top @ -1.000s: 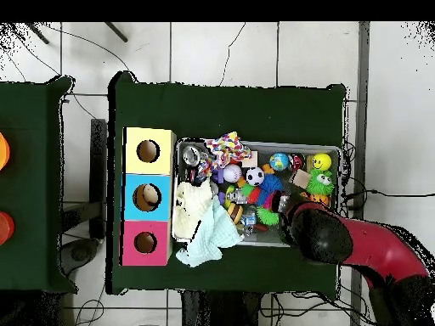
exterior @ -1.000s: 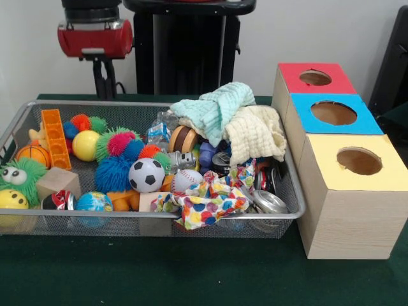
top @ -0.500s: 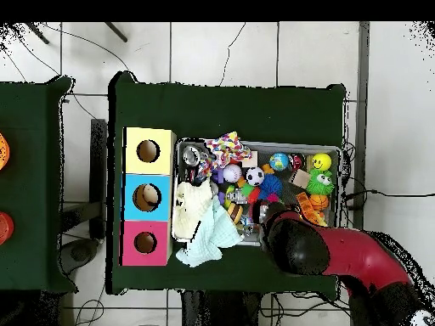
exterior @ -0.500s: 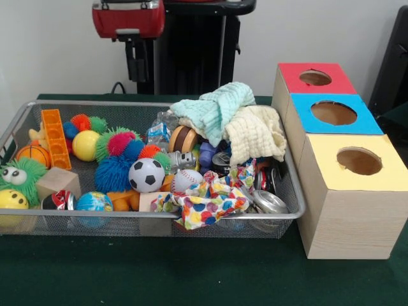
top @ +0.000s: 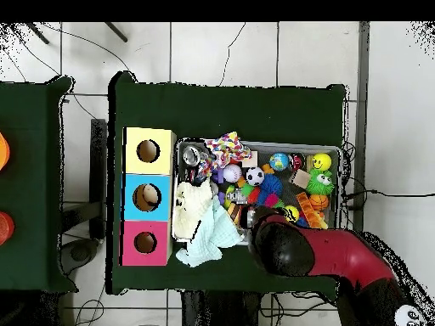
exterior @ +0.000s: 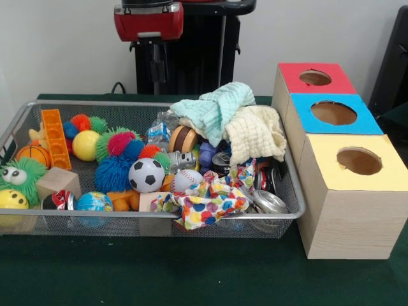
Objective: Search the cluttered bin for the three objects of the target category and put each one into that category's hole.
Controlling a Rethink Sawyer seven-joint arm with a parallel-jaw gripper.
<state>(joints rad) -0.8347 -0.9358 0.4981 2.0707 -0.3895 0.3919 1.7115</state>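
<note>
Gripper (exterior: 153,70) has slid toward the mint cloth (exterior: 217,108) along the bin's (exterior: 290,185) far rim
Jaws hang at twelve o'clock above the soccer ball (exterior: 146,174); cannot tell whether apart or together

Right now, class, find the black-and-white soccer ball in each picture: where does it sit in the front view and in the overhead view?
Front view: the soccer ball lies centre-left in the wire bin, just left of the baseball.
Overhead view: the soccer ball sits near the bin's middle, toward its upper edge, right of the baseball.
Shared landmark: the patterned cloth over the bin's rim.
</note>
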